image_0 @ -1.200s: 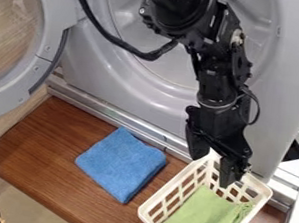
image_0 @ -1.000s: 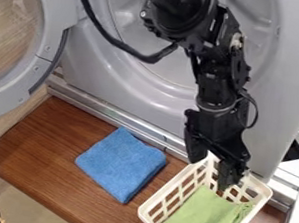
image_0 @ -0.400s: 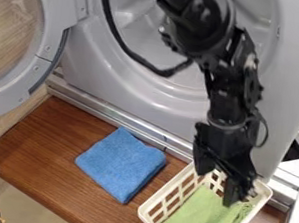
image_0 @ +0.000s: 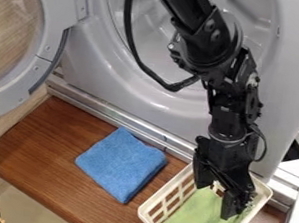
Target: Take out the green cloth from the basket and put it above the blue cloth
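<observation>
Two fingers of the gripper (image_0: 216,197) hung spread at the green cloth (image_0: 191,217) in the basket (image_0: 144,210), likely to pinch a fold.

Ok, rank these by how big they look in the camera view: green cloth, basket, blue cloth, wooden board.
1. Wooden board
2. Basket
3. Blue cloth and green cloth: too alike to rank, with the gripper covering part of the green one.

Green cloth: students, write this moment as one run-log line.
green cloth: in basket; hand: open, over green cloth; blue cloth: on brown board; transfer: pending
</observation>
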`<action>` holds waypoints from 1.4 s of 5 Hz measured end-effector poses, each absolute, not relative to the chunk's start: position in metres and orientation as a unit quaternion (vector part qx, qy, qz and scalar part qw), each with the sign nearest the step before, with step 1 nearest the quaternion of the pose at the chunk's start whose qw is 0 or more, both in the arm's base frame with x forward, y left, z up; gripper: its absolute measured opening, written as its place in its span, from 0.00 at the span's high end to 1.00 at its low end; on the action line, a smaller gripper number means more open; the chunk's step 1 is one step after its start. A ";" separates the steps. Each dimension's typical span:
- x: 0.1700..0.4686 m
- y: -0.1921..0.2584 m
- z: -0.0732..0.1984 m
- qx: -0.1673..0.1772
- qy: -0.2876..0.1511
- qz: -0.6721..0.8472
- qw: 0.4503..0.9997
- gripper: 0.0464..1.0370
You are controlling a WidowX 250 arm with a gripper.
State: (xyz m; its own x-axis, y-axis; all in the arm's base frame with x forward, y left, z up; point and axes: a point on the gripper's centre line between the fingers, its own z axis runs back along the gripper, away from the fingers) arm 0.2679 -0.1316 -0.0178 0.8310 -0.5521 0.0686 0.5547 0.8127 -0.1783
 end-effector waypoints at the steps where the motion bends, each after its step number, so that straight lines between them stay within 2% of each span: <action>1: 0.266 -0.130 -0.031 -0.101 0.005 -0.285 0.953 0.04; 3: 0.276 -0.143 -0.036 -0.115 -0.011 -0.290 0.950 0.04; 5: 0.274 -0.150 -0.033 -0.114 -0.017 -0.295 0.949 0.04; 7: 0.276 -0.152 -0.015 -0.110 -0.045 -0.299 0.947 0.04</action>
State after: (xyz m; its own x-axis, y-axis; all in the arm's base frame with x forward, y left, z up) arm 0.2761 -0.1524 -0.0153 0.8167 -0.5571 0.1506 0.5768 0.7965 -0.1814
